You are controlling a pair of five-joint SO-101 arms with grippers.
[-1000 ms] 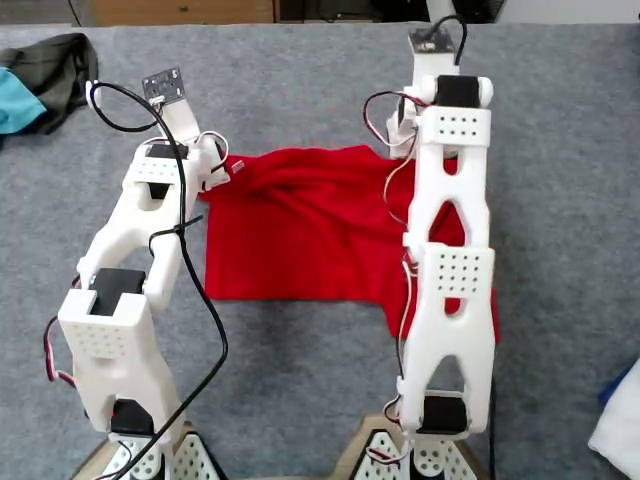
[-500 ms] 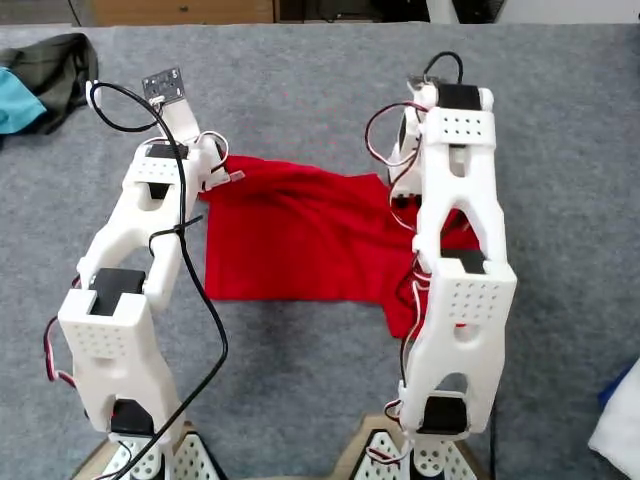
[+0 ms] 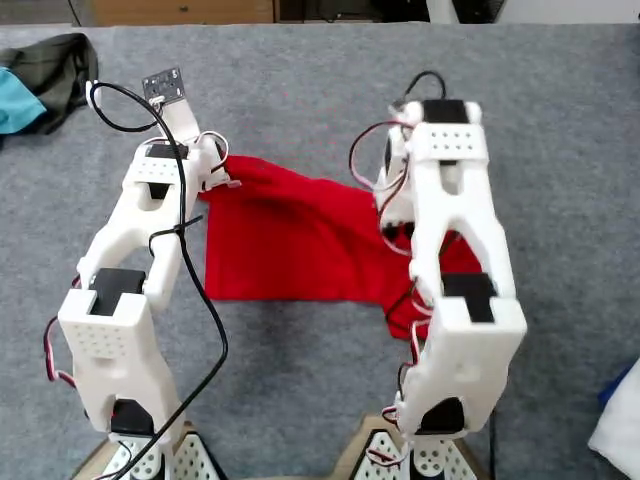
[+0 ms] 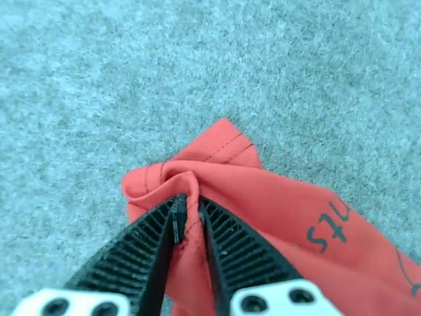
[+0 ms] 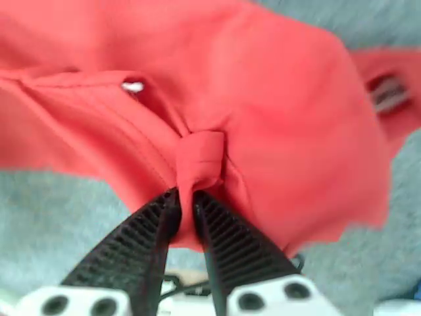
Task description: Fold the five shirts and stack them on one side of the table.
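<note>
A red shirt [image 3: 290, 240] lies partly folded on the grey table [image 3: 300, 90] between my two arms. My left gripper [image 4: 187, 209] is shut on a bunched corner of the red shirt [image 4: 263, 197], at the cloth's far left corner [image 3: 225, 172] in the high view. My right gripper [image 5: 184, 201] is shut on a pinched fold of the red shirt [image 5: 263, 118] and holds it lifted over the cloth's right side, under the right arm [image 3: 450, 200]. The shirt's far edge slopes from the left corner down toward the right gripper.
A dark and teal pile of clothes [image 3: 35, 85] lies at the far left corner. White and blue cloth [image 3: 620, 415] shows at the near right edge. Bare grey table spreads behind the arms and along the near middle.
My right arm has drawn back toward the near side with the shirt's far right edge, folding it over the cloth. The left arm has stayed in place.
</note>
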